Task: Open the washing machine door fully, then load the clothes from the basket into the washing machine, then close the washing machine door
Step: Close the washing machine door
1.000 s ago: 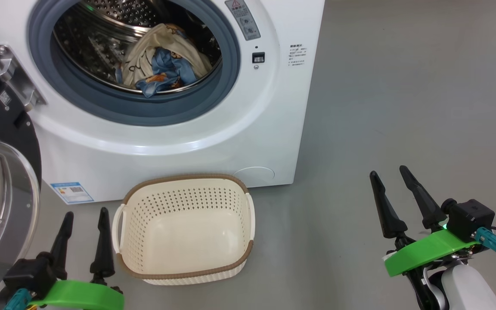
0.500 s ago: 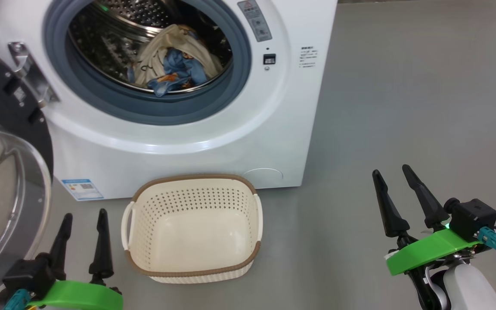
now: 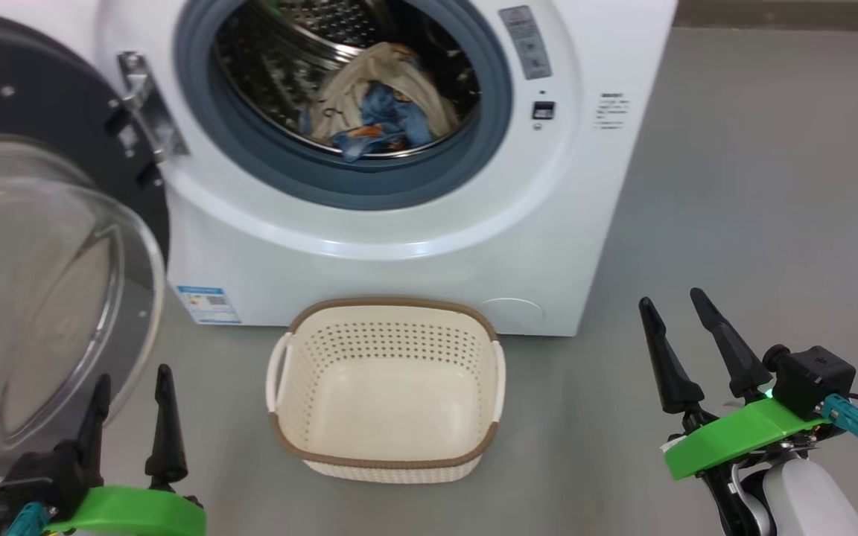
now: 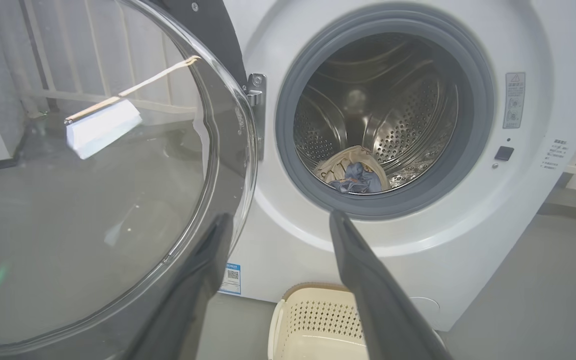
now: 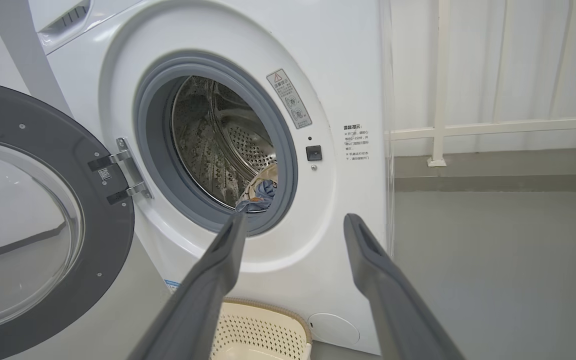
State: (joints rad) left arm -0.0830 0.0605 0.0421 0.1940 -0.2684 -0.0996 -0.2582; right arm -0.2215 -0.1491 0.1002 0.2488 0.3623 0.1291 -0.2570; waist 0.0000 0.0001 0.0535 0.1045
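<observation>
The white washing machine [image 3: 414, 253] [image 4: 518, 200] [image 5: 348, 75] stands ahead with its door [image 3: 49, 246] [image 4: 93, 200] [image 5: 23, 225] swung wide open to the left. The clothes [image 3: 380, 112] [image 4: 350, 175] [image 5: 263, 192], cream and blue fabric, lie inside the steel drum. The cream basket [image 3: 388, 331] [image 4: 313, 320] [image 5: 263, 330] sits on the floor in front of the machine, with nothing inside. My left gripper [image 3: 131, 387] [image 4: 278, 220] is open at the lower left, close to the door's glass. My right gripper [image 3: 671, 301] [image 5: 295, 220] is open at the lower right, away from the machine.
Grey floor [image 3: 757, 186] stretches to the right of the machine. A white railing [image 5: 493, 127] stands behind it at the right. A blue label [image 3: 208, 304] marks the machine's lower left corner.
The head camera has turned left, so machine, door and basket sit further right in the picture. Both grippers have moved a little left, still open.
</observation>
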